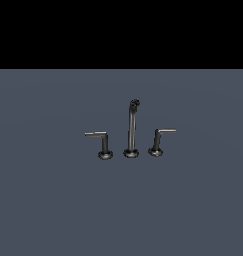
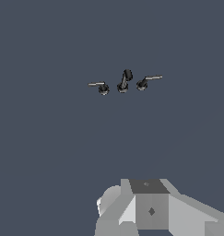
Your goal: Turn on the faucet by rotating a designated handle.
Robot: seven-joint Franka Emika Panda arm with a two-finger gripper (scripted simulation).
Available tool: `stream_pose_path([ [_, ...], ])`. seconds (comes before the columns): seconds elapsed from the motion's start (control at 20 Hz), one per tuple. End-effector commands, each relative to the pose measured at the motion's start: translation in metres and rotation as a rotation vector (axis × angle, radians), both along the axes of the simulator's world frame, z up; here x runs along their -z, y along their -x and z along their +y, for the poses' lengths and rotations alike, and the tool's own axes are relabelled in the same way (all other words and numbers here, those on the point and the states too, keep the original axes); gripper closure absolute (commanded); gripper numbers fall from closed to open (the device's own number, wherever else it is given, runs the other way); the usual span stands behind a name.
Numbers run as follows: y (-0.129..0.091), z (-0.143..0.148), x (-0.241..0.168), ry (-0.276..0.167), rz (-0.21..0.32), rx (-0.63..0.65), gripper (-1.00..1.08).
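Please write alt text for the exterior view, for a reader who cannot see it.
A small dark three-piece faucet stands on a plain grey-blue surface: a tall spout between two short L-shaped levers, the handle on the exterior view's left. No robot arm is visible.

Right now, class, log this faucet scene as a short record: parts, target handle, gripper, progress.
parts: faucet of three pieces, spout between two lever handles
target: handle with the straight post, on the exterior view's left, arm pointing left
other: twin handle, arm pointing right
gripper: body visible in the wrist view, far from the faucet; fingertips not seen
progress: handle untouched
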State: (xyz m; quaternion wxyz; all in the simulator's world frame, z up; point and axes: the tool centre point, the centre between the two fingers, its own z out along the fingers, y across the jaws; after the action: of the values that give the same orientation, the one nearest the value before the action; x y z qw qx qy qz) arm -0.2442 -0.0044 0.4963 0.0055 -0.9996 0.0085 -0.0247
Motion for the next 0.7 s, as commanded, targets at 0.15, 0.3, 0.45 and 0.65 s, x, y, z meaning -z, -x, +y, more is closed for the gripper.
stream_pose_path([
  [0.15,0.000,0.001,0.001,0.000,0.000,0.005,1.08],
  [0.3,-0.002,0.003,0.005,0.000,0.001,0.020,1.08],
  [0.45,-0.004,0.008,0.012,-0.001,0.002,0.045,1.08],
  [0.65,-0.008,0.016,0.025,-0.002,0.003,0.093,1.08],
])
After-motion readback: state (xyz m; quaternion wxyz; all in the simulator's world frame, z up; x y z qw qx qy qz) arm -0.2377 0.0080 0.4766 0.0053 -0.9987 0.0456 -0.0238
